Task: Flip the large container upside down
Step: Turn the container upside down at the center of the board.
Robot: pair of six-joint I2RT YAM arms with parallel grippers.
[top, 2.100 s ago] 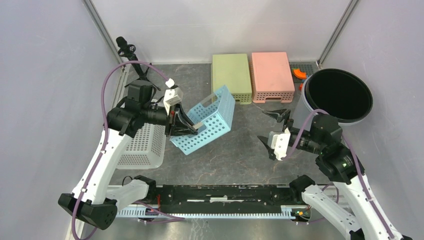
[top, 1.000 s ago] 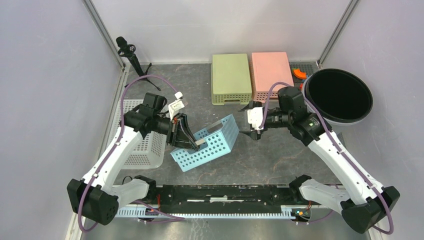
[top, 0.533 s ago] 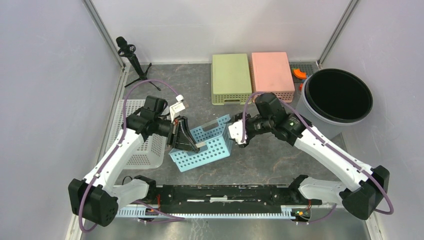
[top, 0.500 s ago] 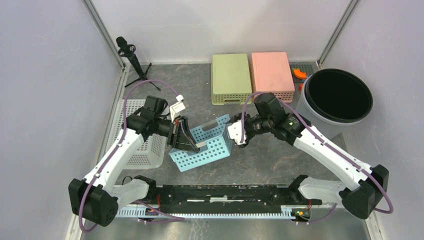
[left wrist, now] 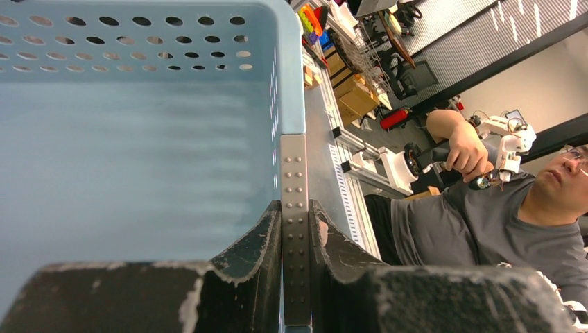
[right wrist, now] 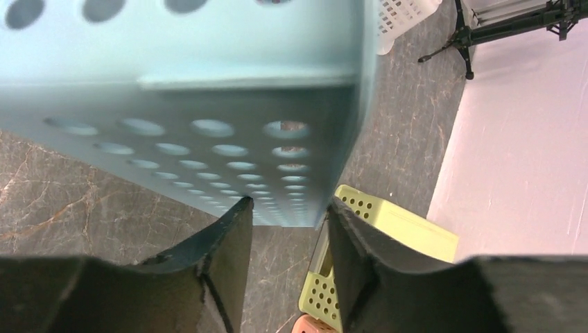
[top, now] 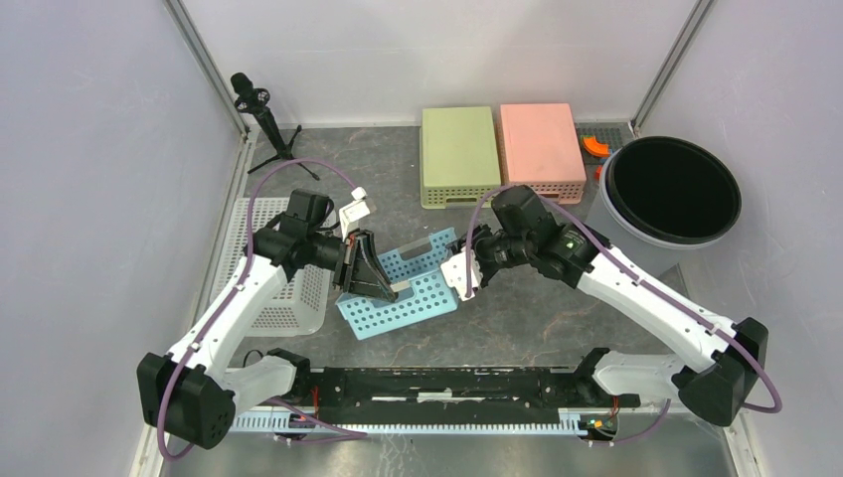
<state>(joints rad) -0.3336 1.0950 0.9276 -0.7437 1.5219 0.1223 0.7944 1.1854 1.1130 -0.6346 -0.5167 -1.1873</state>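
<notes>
Held up above the table (top: 517,323), centre: blue perforated basket (top: 422,300), tilted, not flat on its base. At the middle of one side the left hand (top: 390,290) is clamped tight on the thin wall edge, both fingers pressed against it; this looks to hold the tilt. At the right end the right hand (top: 459,280) has its jaws partly apart, straddling a wall corner with gaps showing and nothing gripped. It is probably placed to share the flip. Basket: smooth hard plastic, rectangular, flat thin walls, rows of round holes. Table surface dark, stone-veined.
</notes>
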